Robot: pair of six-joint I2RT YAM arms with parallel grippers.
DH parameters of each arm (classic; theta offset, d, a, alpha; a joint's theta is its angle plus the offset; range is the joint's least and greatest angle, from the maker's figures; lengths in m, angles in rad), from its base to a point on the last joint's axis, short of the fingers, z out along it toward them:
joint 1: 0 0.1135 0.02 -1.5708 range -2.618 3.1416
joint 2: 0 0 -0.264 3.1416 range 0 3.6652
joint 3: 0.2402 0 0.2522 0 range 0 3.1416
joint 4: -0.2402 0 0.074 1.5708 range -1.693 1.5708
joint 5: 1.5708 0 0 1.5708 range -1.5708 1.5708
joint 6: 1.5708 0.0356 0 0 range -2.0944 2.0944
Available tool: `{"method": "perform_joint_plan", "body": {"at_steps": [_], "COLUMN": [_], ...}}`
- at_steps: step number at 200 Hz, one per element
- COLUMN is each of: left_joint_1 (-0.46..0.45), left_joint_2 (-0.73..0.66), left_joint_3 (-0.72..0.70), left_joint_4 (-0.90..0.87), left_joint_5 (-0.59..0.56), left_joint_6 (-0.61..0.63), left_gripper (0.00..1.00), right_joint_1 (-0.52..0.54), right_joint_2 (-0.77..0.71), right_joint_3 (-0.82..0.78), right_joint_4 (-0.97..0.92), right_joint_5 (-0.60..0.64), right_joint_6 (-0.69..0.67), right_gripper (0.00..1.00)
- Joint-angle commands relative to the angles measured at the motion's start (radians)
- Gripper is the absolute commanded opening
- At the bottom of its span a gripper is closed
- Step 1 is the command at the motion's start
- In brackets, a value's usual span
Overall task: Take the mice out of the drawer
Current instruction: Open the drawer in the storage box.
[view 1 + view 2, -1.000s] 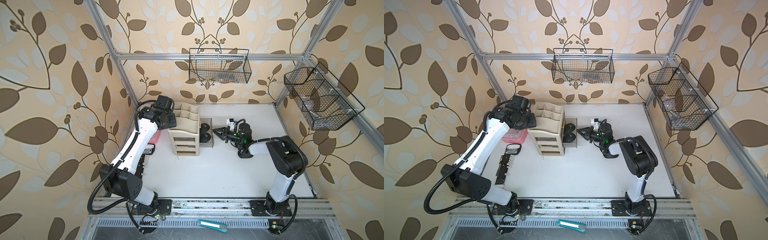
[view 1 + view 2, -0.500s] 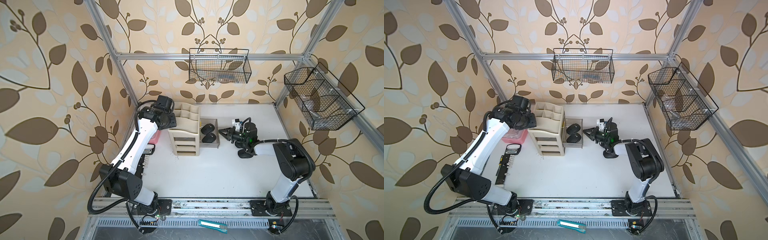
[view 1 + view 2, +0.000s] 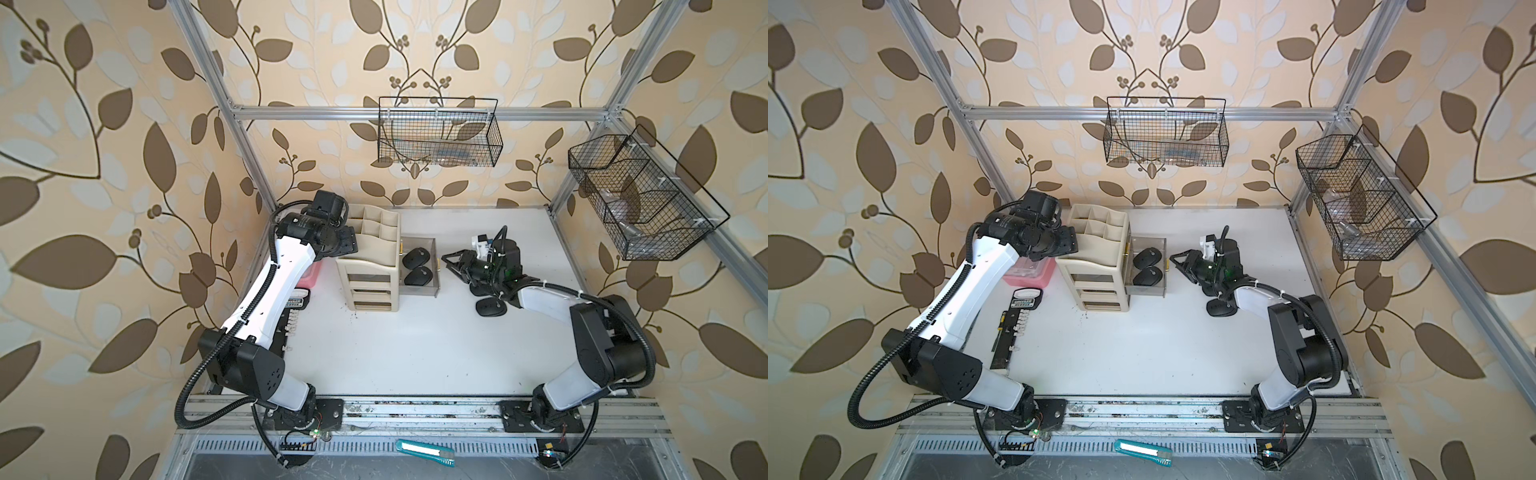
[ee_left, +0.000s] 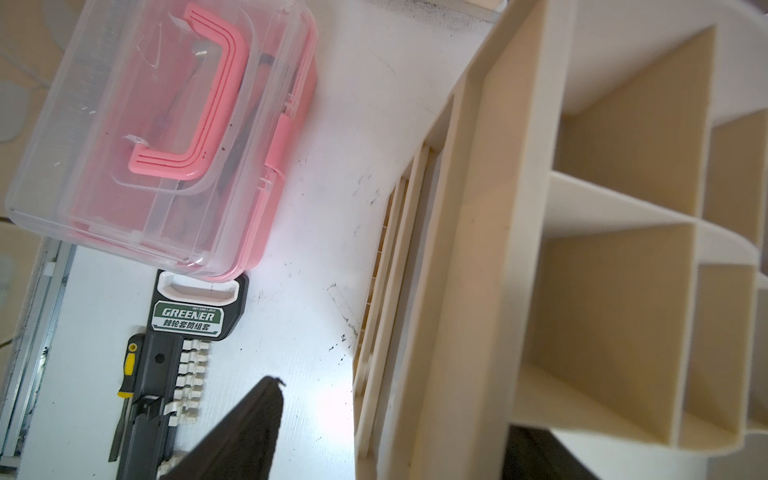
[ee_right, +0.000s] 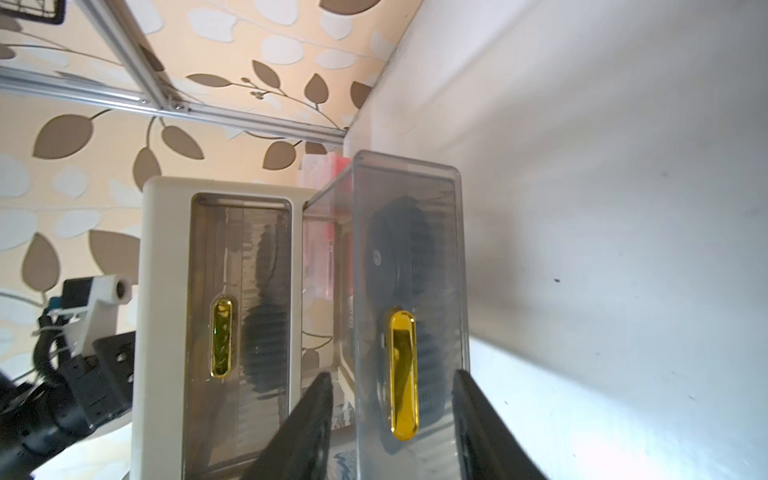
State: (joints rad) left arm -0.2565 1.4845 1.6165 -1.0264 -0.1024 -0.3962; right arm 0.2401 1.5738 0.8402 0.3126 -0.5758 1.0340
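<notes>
In both top views one drawer (image 3: 424, 243) juts out of the beige organiser (image 3: 370, 266) toward the right arm, with two black mice (image 3: 415, 257) side by side in it, nearly touching; a third mouse (image 3: 490, 308) lies out on the white table (image 3: 415, 353) beside that arm. The right pincer (image 3: 448, 262) hangs just off the drawer front, the left pincer (image 3: 347, 245) at the organiser's far side. From the left wrist, one finger (image 4: 245, 432) stands over bare table and the other is tucked past the organiser's wall: jaws apart, wall between them, nothing clamped (a pink box (image 4: 162, 137) and a socket set (image 4: 187, 320) crowd that side). From the right wrist, the fingers (image 5: 307, 432) are spread either side of the gold handle (image 5: 403, 374) without touching it, and the mice show dark through the smoky front. What worries me: with nothing bracing it, the light organiser could skid, or the drawer slide shut, if the right pincer knocks the front going in. The mice lie so close that a finger may jam against the neighbour or the drawer wall, and a smooth rounded shell could squirt out of a shallow pinch.
</notes>
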Motion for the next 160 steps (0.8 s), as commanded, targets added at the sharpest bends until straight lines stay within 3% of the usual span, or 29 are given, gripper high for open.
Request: {"method": "perform_joint_plan", "body": {"at_steps": [1, 37, 68, 111, 160], "left_joint_1": [-0.01, -0.009, -0.009, -0.009, -0.009], "left_joint_2": [-0.111, -0.221, -0.284, -0.296, -0.261], "left_joint_3": [0.033, -0.013, -0.054, -0.091, -0.106], "left_joint_4": [0.029, 0.063, 0.082, 0.102, 0.129], "left_joint_5": [0.029, 0.068, 0.138, 0.166, 0.162], "left_joint_6": [0.009, 0.042, 0.053, 0.023, -0.006], "left_gripper": [0.82, 0.87, 0.91, 0.94, 0.94], "right_joint_1": [0.007, 0.078, 0.185, 0.333, 0.419], "right_joint_2": [-0.069, -0.104, -0.082, 0.006, 0.176], "right_joint_3": [0.1, 0.316, 0.485, 0.663, 0.793], "right_joint_4": [-0.337, -0.682, -0.887, -1.01, -1.084], "right_joint_5": [0.147, 0.347, 0.511, 0.695, 0.771], "right_joint_6": [-0.106, -0.156, -0.093, 0.086, 0.29], "right_gripper": [0.52, 0.55, 0.61, 0.69, 0.74]}}
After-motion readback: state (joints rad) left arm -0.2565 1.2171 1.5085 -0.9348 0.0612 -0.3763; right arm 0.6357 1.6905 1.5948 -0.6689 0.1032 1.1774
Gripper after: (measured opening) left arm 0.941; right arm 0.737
